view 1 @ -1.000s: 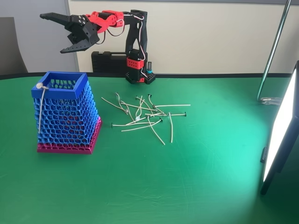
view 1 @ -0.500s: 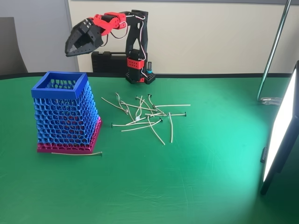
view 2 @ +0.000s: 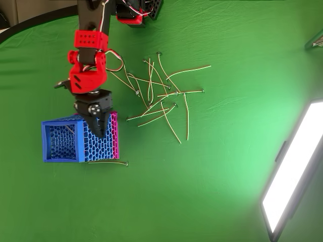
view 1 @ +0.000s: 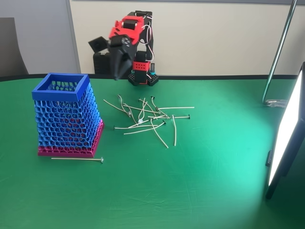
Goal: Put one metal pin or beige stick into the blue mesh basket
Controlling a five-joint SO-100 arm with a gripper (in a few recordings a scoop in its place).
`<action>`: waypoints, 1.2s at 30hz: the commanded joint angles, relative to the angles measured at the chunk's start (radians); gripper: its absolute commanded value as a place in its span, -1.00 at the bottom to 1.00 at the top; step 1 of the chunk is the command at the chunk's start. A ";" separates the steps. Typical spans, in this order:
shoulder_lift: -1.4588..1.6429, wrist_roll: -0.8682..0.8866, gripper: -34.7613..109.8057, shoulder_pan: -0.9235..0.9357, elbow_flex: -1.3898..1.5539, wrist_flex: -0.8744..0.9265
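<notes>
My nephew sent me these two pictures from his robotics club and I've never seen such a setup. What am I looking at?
It is a small red and black robot arm on a green table. One picture looks from the front, the other straight down. Its gripper, a two-finger claw, points forward, seems closed and holds nothing. On the table stand a blue mesh basket with a magenta base, and a loose pile of thin pale sticks. One straight pin with a round head lies on the table just in front of the basket, outside it. A bright light panel stands at the right.
</notes>
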 commanded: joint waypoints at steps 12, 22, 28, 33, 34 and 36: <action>0.295 -0.201 -0.51 -0.287 0.442 -0.109; 0.591 -0.244 -0.51 -0.316 0.721 -0.133; 0.844 -0.261 -0.51 -0.302 0.856 -0.052; 0.971 -0.264 -0.51 -0.287 0.925 0.032; 0.985 -0.262 -0.51 -0.282 0.930 0.051; 1.009 -0.259 -0.51 -0.273 0.934 0.078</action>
